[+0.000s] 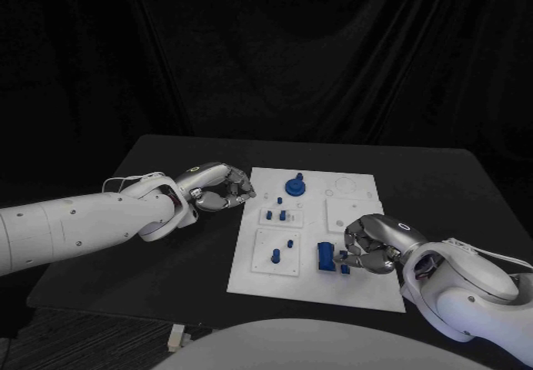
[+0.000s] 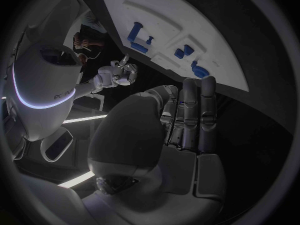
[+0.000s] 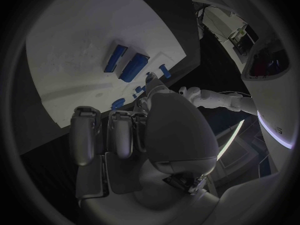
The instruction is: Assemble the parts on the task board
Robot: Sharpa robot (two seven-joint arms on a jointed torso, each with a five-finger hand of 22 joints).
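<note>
The white task board [image 1: 250, 274] lies in the middle of the black table. A round blue knob [image 1: 296, 186] stands at its far end, with small blue pegs [image 1: 279, 215] nearer and two more pegs [image 1: 283, 250] on a left panel. A long blue block [image 1: 326, 255] and a shorter blue piece [image 1: 344, 267] lie side by side near the front; the block [image 3: 133, 67] and the piece [image 3: 115, 57] are apart from the fingers. My right hand [image 1: 372, 243] hovers just right of them, fingers curled, nothing in it. My left hand [image 1: 222, 187] is curled at the board's left edge, holding nothing.
Bare black table [image 1: 189, 254] surrounds the board on all sides. The board's raised panels [image 1: 353, 213] carry empty recesses on its right half. From the left wrist, the board [image 2: 187, 25] lies beyond my fingers [image 2: 190, 115].
</note>
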